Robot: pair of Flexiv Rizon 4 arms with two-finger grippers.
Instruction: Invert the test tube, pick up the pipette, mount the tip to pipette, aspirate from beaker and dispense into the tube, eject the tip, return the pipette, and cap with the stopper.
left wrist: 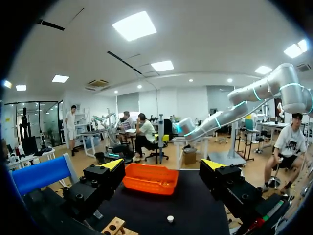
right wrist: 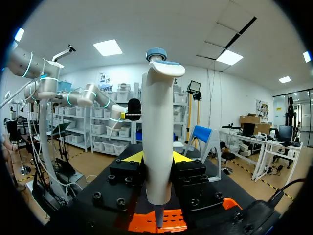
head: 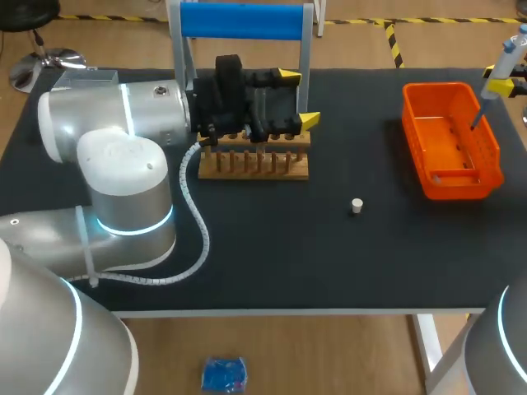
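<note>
The left gripper (head: 298,99) is hovering over the wooden rack (head: 255,164), which is sitting just toward 12 o'clock of the middle of the table (head: 272,263). Its fingers are standing spread with nothing between them. The blue-barred stand (head: 239,20) is rising at 12 o'clock of the rack. The white stopper (head: 356,206) is lying alone on the black surface at 4 o'clock of the rack, well apart from it. In the left wrist view it is lying ahead of the gap between the spread fingers. The orange basket (head: 451,140) is resting at the table's 2 o'clock. The right gripper (right wrist: 157,164) is pinching the pipette (right wrist: 159,122) upright by its white body from both sides, above the basket's 1 o'clock corner. The plunger end is pointing up and the narrow lower end is pointing down over the basket. Whether a tip is mounted cannot be told.
</note>
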